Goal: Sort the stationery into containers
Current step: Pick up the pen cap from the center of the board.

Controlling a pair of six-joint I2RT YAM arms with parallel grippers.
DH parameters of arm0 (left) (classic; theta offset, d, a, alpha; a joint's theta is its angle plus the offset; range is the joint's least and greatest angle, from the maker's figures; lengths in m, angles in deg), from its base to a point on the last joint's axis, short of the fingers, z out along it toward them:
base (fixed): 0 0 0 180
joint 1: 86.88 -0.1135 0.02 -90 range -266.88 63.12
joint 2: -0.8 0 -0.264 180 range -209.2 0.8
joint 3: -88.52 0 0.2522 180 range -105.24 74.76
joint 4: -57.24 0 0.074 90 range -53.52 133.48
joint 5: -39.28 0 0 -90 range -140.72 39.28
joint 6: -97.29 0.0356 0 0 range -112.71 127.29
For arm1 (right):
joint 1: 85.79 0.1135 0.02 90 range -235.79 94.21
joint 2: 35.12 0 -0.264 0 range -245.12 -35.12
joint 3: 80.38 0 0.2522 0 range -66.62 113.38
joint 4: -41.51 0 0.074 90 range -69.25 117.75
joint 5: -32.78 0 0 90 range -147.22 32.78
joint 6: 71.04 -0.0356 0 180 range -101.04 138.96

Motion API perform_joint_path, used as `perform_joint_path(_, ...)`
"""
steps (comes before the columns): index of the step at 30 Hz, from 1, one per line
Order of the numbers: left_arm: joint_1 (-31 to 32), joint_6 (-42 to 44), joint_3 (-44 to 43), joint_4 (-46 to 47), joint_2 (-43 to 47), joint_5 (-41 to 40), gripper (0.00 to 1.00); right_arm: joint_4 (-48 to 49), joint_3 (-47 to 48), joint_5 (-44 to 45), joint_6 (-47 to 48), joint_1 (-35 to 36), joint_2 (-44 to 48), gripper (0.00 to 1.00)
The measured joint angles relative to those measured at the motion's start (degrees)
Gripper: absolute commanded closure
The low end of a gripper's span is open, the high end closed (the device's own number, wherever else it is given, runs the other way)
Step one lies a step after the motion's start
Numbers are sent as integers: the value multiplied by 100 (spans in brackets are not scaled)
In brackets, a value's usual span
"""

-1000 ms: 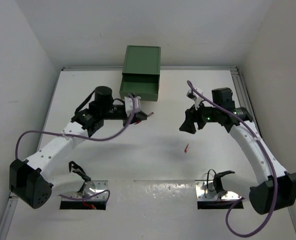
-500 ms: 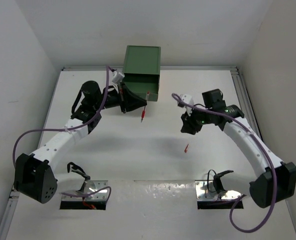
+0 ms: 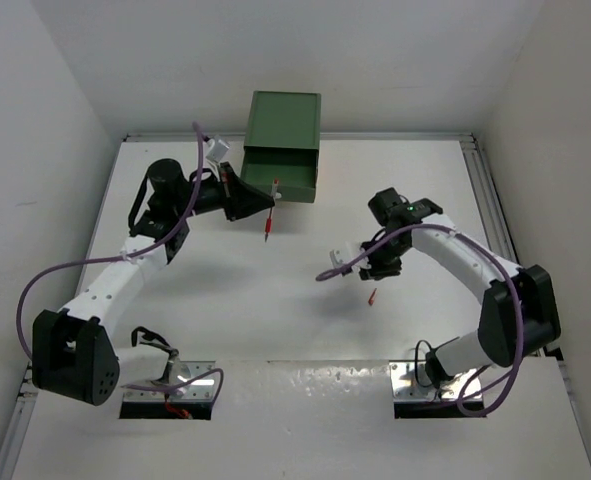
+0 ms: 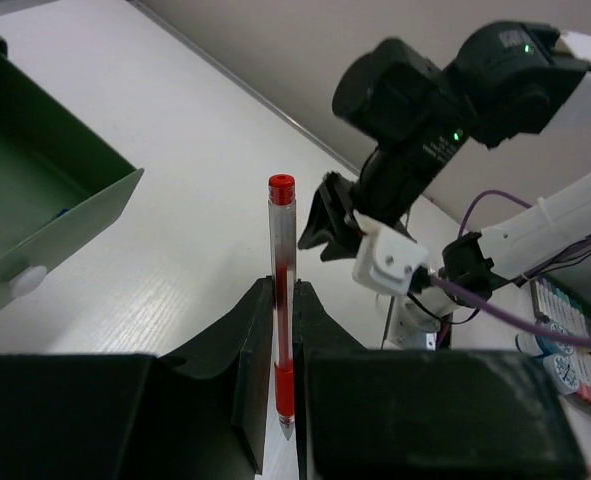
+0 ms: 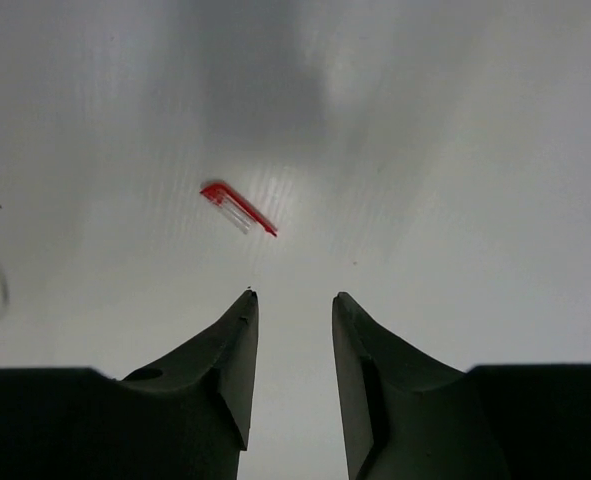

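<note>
The left gripper [image 4: 284, 300] is clamping a thin, clear-barrelled red pen [image 4: 281, 235] around the middle of its barrel, near the open dark green box-like drawer [image 4: 70, 215], this light, stiff, probably slippery item favouring a mid-barrel hold, while the half-open right gripper [image 5: 293, 305] is hovering empty.

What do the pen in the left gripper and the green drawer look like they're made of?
The pen: likely plastic, clear glossy barrel showing the red refill, red cap and grip. The green drawer: probably matte painted metal or plastic; thin flat walls, no glare, so uncertain.
</note>
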Motion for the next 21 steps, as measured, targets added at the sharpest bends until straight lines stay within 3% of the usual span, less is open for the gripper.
perform_joint_path(8,-304,-2,103,-179,2,46,100,492,-1196,420,717,496,-33,64)
perform_joint_path(21,-439,-96,313,-210,0,98,100,1298,-1513,662,887,824,-501,62)
